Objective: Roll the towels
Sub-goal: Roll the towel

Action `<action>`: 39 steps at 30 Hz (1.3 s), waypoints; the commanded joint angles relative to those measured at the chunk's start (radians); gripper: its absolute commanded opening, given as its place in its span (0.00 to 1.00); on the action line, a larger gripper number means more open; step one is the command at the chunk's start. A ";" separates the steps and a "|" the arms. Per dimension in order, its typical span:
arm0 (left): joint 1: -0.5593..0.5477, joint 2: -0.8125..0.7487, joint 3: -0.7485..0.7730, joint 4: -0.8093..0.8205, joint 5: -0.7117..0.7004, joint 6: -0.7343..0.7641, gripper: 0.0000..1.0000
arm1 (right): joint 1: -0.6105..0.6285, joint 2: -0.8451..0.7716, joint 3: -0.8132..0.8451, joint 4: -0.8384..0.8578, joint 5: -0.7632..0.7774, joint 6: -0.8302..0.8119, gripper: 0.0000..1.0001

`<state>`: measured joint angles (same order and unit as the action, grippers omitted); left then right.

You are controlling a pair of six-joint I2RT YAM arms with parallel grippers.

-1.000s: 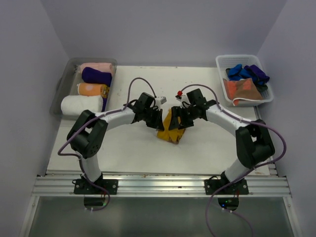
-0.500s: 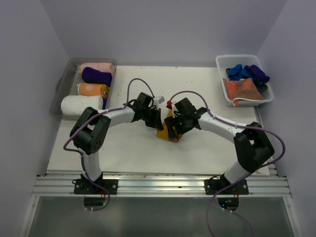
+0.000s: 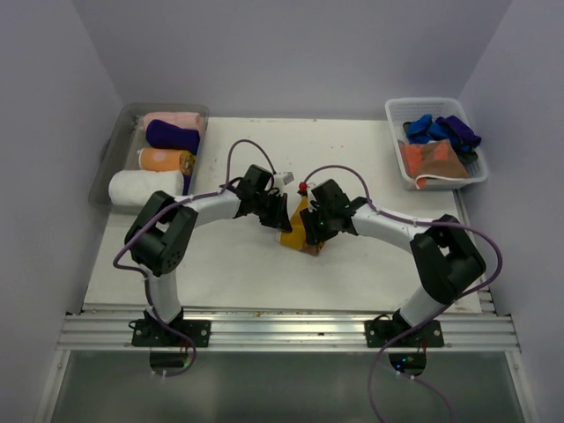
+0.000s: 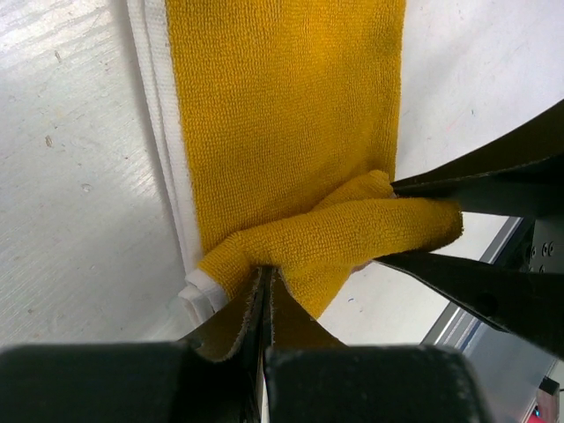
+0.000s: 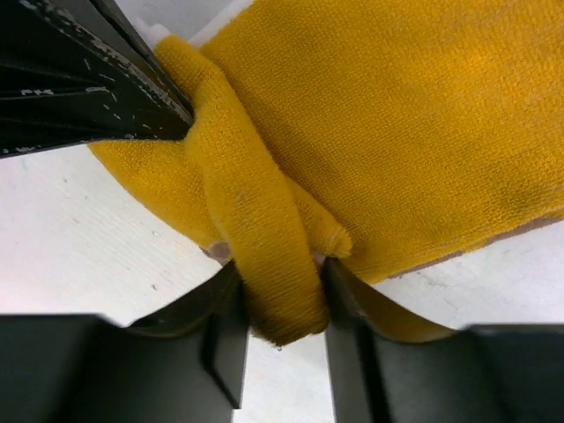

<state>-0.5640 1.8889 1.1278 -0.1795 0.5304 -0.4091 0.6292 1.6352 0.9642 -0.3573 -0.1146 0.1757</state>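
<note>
On the white table (image 3: 379, 264), the left arm (image 3: 207, 207) and the right arm (image 3: 397, 225) each bend at the elbow and reach in low toward the middle, so they almost meet. Between them lies the yellow towel (image 4: 282, 115), flat on the table with one twisted fold standing up from its edge. The left hand (image 4: 266, 280) is pressed tight together on one end of that fold, and the right hand (image 5: 282, 304) pinches the other end between its two fingers (image 5: 220, 352).
</note>
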 commanded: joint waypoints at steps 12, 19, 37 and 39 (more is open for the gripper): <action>0.006 -0.034 0.010 0.048 0.010 -0.008 0.00 | 0.001 -0.156 -0.096 0.038 -0.027 0.136 0.34; 0.006 -0.036 0.021 0.052 0.025 -0.019 0.00 | 0.003 -0.156 -0.116 0.075 -0.033 0.176 0.00; -0.013 -0.050 0.029 0.061 0.043 -0.051 0.00 | -0.046 -0.118 -0.243 0.135 -0.050 0.329 0.00; -0.025 -0.030 0.029 0.077 0.045 -0.060 0.00 | -0.056 -0.109 -0.260 0.142 -0.054 0.341 0.00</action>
<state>-0.5716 1.8324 1.1278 -0.1543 0.5533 -0.4522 0.5892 1.4925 0.7372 -0.2218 -0.1596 0.4755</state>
